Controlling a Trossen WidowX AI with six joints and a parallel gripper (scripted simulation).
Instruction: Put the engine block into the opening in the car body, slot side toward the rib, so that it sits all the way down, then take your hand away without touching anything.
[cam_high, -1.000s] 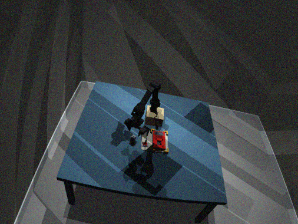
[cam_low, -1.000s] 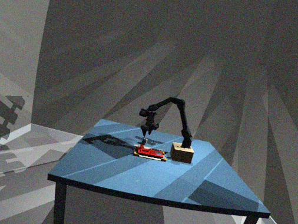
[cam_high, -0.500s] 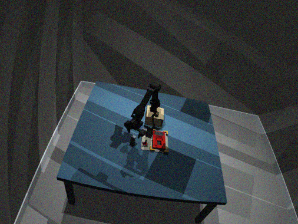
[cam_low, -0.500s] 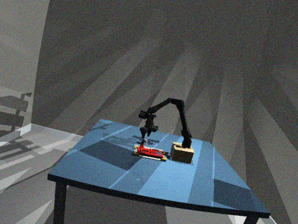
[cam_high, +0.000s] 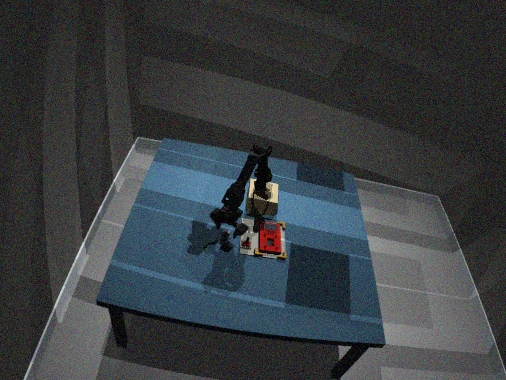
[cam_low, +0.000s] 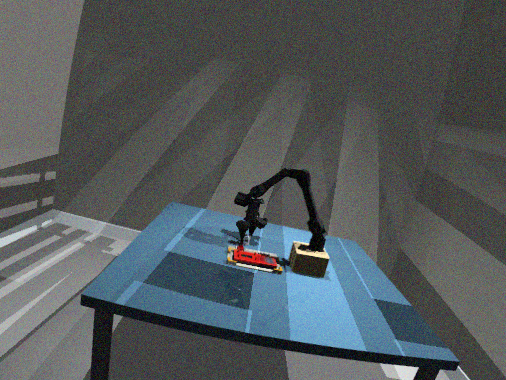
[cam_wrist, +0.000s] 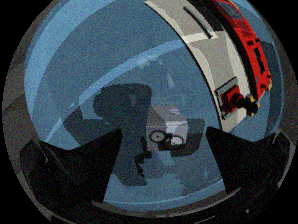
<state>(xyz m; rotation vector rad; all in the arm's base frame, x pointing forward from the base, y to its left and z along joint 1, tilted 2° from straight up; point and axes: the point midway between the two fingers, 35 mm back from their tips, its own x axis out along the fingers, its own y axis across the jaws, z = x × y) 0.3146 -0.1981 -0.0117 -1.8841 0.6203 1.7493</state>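
My gripper (cam_high: 233, 237) (cam_low: 247, 240) (cam_wrist: 166, 132) is open and empty, pointing down beside the plate. The engine block, a small grey block (cam_wrist: 167, 122) with two round marks on its near side, shows on the table between and beyond the fingertips in the wrist view. It is small and mostly hidden by the fingers in the top and exterior views. The red car body (cam_high: 263, 245) (cam_low: 245, 257) (cam_wrist: 264, 75) lies on a pale plate with yellow corners. A dark opening (cam_high: 270, 242) shows in it. The slot side and the rib are too small to make out.
The pale plate (cam_high: 248, 225) (cam_wrist: 207, 55) carries a small red part (cam_high: 245, 243) (cam_wrist: 231, 96) with a black knob on the side near my gripper. The arm stands on a wooden box (cam_high: 270, 208) (cam_low: 310, 266) behind the plate. The blue table (cam_high: 165, 280) lies under everything.
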